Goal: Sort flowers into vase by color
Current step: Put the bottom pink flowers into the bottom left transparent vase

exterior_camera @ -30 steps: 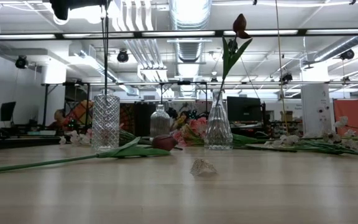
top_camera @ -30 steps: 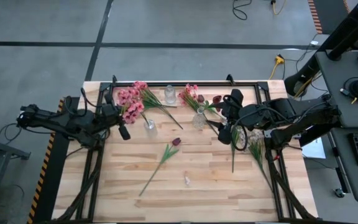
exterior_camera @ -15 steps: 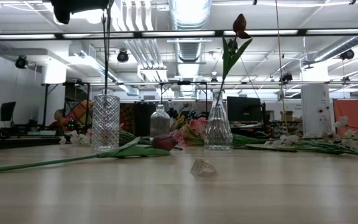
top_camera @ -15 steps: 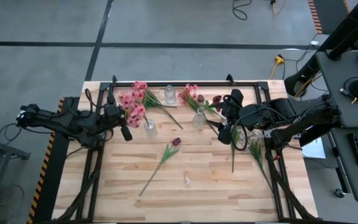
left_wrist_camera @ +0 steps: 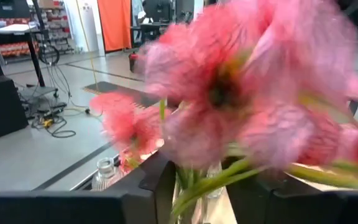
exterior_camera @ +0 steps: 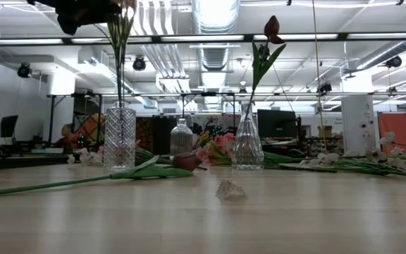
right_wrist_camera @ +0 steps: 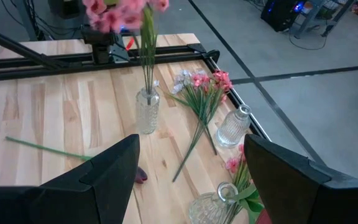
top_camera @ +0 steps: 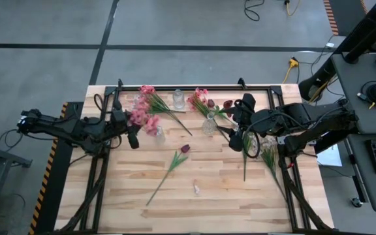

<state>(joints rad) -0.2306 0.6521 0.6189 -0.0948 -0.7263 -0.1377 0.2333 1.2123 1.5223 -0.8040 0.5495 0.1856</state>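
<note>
High view: pink blossom cluster [top_camera: 143,119] shifted right and down since the earlier frames, now over the ribbed vase [top_camera: 157,134] at left centre of the worktop [top_camera: 207,196]; before, blossoms sat higher up left of that vase. Low view, upper left: stems now leaning and spread above the vase [exterior_camera: 120,136], earlier hanging straight; left gripper [exterior_camera: 90,8] lower in frame, cut off by the top edge. Left fingers parted a little, stems between them in the left wrist view; whether still pinched or just let go, cannot tell. Left gripper [top_camera: 130,134] just left of the vase, arm stretched in flat from the left edge of frame.

Hard to make out: left wrist view mostly filled with blurred pink blossoms [left_wrist_camera: 253,93], stalks [left_wrist_camera: 194,186] dropping between the dark fingers [left_wrist_camera: 157,193], vase below hidden. Stalks inside the glass seen in the right wrist view.

Right gripper [top_camera: 237,140] parked at right centre, fingers wide apart, holding nothing, unchanged. Second pink bunch [top_camera: 150,98] lying at upper left of the worktop, small bottle vase [top_camera: 178,99] upper centre, flared vase [top_camera: 209,124] with dark red bloom [exterior_camera: 271,28], loose dark red tulip [top_camera: 175,162] lying at centre, white-lilac stems [top_camera: 266,156] lying right.
</note>
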